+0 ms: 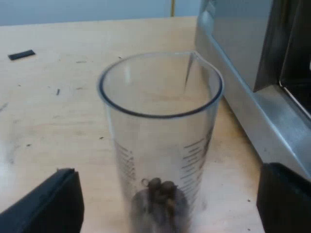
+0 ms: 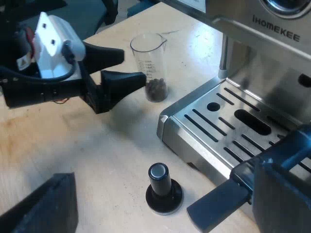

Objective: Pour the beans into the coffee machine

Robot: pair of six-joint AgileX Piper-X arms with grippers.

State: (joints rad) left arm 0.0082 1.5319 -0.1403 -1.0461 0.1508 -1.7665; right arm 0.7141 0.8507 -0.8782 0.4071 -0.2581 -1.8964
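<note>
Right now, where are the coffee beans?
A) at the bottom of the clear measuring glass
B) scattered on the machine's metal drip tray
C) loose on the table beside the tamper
A: the beans lie in a small heap at the bottom of the measuring glass, which stands upright on the table beside the espresso machine, with the left gripper open just short of it.

Base of the measuring glass (image 1: 160,141) is cut off; contents blurred, probably beans (image 1: 160,191).
</note>
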